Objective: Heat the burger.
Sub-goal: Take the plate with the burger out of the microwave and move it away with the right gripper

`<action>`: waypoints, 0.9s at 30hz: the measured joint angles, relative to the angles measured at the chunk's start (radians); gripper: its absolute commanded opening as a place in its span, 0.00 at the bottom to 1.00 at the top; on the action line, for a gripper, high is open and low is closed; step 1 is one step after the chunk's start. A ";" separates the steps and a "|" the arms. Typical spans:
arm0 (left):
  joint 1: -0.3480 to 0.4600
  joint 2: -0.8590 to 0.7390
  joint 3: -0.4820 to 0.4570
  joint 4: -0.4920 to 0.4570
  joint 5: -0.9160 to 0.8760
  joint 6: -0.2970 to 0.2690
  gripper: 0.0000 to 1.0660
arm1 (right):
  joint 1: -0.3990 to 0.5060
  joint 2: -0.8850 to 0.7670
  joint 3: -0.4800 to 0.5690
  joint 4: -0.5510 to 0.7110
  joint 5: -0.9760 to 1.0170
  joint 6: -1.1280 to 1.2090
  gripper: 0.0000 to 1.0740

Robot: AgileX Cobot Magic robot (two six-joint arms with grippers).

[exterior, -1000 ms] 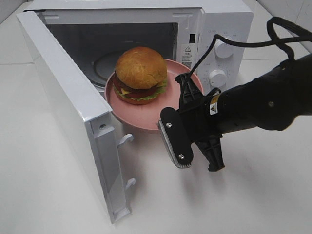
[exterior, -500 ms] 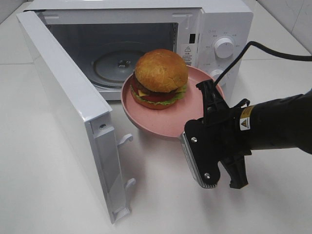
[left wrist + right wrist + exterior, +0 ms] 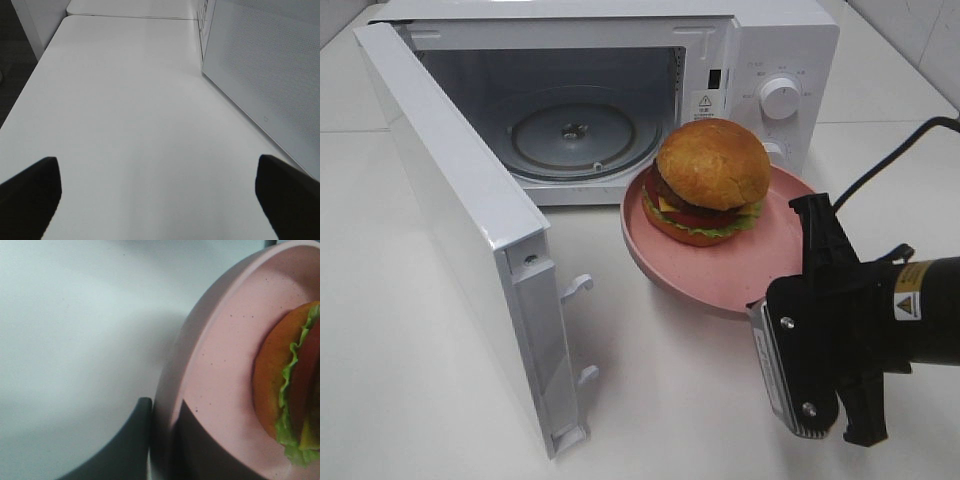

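Observation:
The burger (image 3: pixel 712 170), with a golden-brown bun, cheese, tomato and lettuce, sits on a round pink plate (image 3: pixel 710 265). My right gripper (image 3: pixel 775 298) is shut on the plate's near rim and holds it just above the table, in front of the microwave's control panel. In the right wrist view one dark finger (image 3: pixel 132 440) lies under the plate's (image 3: pixel 225 375) rim and the other on top, with the burger's (image 3: pixel 292 390) edge beside them. My left gripper (image 3: pixel 157 200) is open and empty over bare table, out of the exterior view.
The white microwave (image 3: pixel 760 40) stands at the back with its door (image 3: pixel 460 220) swung wide open to the left. Its glass turntable (image 3: pixel 572 135) is bare. Two knobs (image 3: pixel 780 97) are on its right panel. White table lies around it.
My right gripper has drawn the plate with the burger out from the microwave's opening, to the right and toward the front. The door and left arm have not moved.

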 measured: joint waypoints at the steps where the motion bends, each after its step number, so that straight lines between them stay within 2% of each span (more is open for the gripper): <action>1: 0.000 0.000 0.000 0.000 0.000 0.000 0.92 | 0.000 -0.025 0.026 0.003 0.001 0.012 0.00; 5: 0.000 0.000 0.000 0.000 0.000 0.000 0.92 | 0.000 -0.084 0.067 0.003 0.029 0.041 0.00; 11: 0.000 0.000 0.000 0.000 0.000 0.000 0.92 | 0.000 -0.135 0.070 -0.017 0.076 0.064 0.00; 19: 0.000 0.000 0.000 0.000 0.000 0.000 0.92 | 0.000 -0.211 0.071 -0.137 0.213 0.198 0.00; 27: 0.000 0.000 0.000 0.000 0.000 0.000 0.92 | 0.000 -0.324 0.071 -0.315 0.373 0.412 0.00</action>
